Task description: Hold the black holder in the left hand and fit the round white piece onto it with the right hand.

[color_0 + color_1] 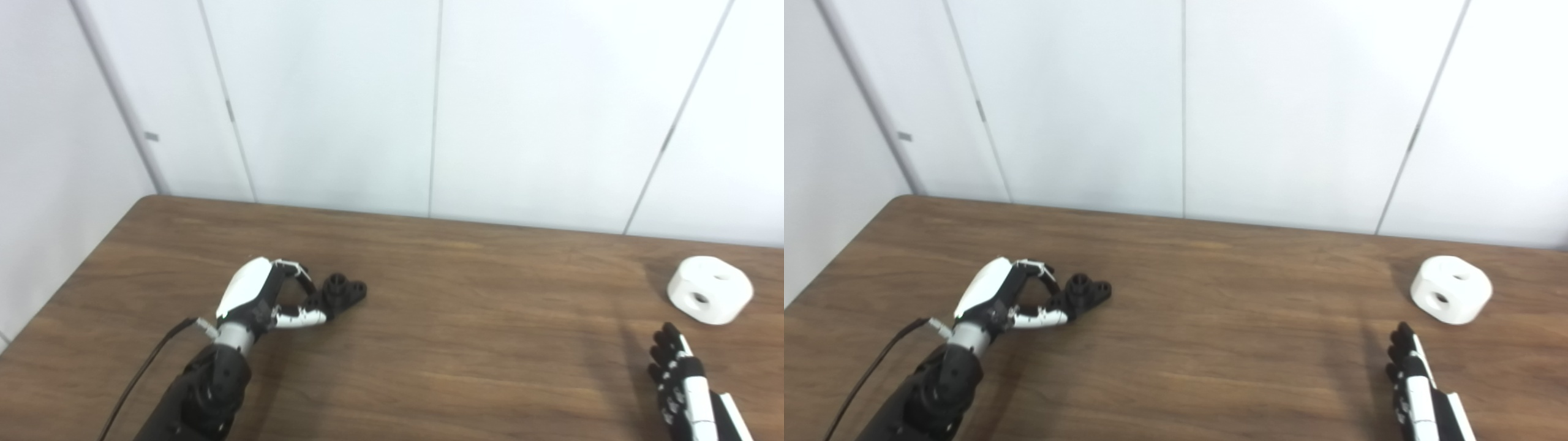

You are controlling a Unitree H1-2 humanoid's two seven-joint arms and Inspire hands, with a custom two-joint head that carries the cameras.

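Observation:
The black holder (345, 291) lies on the brown table (465, 343), left of centre. My left hand (264, 297) is just left of it, with fingers and thumb curled around its near end in a pinch; the holder still rests on the table. The round white piece (709, 290), with two holes showing, sits on the table at the far right. My right hand (681, 381) is at the bottom right, a short way in front of the white piece and not touching it. Its fingers are stretched out and it holds nothing.
White wall panels (429, 110) stand right behind the table's far edge. The table's left edge runs diagonally past my left arm. A black cable (144, 370) hangs from the left wrist.

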